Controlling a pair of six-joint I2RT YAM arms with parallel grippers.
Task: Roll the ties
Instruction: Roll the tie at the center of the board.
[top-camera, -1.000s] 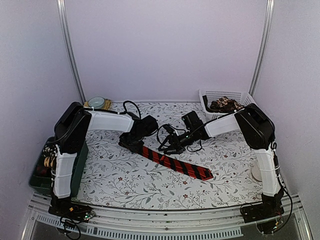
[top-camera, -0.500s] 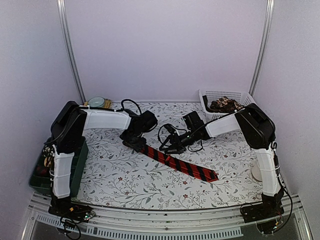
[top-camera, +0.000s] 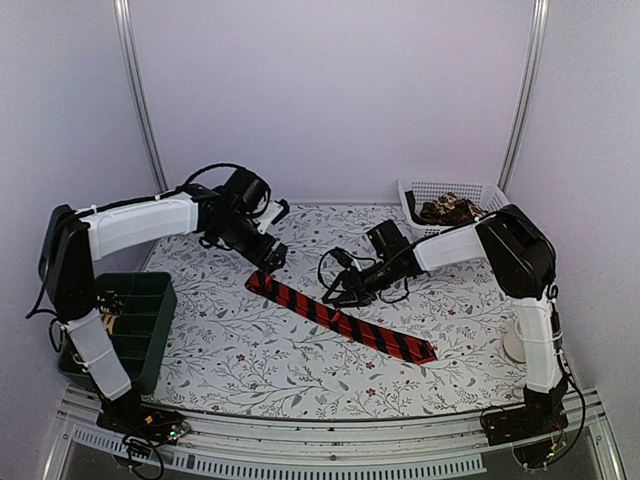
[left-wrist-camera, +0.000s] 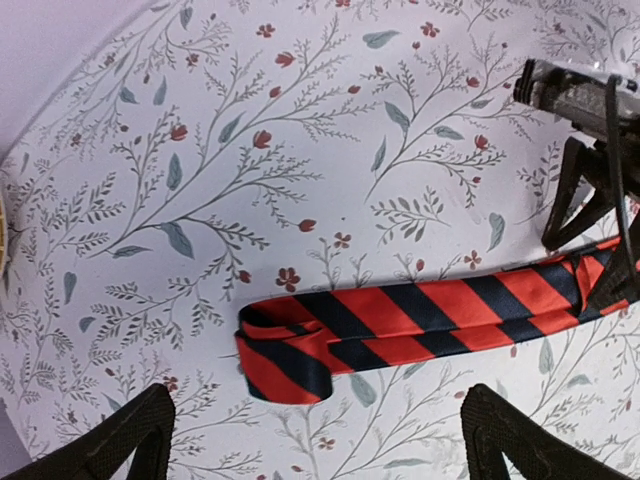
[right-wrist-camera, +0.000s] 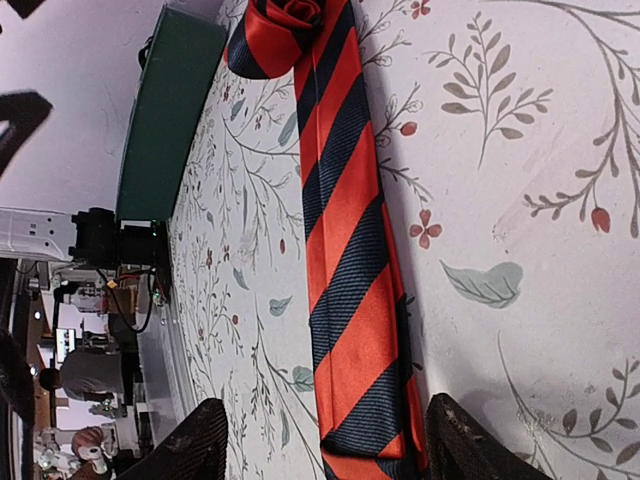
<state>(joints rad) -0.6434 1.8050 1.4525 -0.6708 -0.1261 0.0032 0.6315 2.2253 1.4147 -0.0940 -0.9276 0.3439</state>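
Note:
A red tie with black diagonal stripes (top-camera: 350, 325) lies flat and slanted across the middle of the flowered table (top-camera: 240, 360). Its narrow end is folded over into a loose first turn (left-wrist-camera: 295, 355). My left gripper (top-camera: 268, 252) hangs open above and behind that end, holding nothing; in the left wrist view the folded end lies just beyond my left gripper (left-wrist-camera: 320, 450), whose fingers are spread wide. My right gripper (top-camera: 345, 295) is low over the tie's middle. In the right wrist view the tie (right-wrist-camera: 345, 250) runs lengthwise between the parted fingers of my right gripper (right-wrist-camera: 330, 445).
A white basket (top-camera: 480, 192) at the back right holds brown-patterned ties (top-camera: 450, 208). A dark green bin (top-camera: 125, 320) stands at the left table edge. Black cables (top-camera: 330, 265) loop beside the right gripper. A pale round object (top-camera: 514, 345) sits by the right arm.
My left gripper opened, released the tie's folded end, and rose back towards the rear left. The tie shifted slightly right. My right gripper's fingers narrowed a little around the tie.

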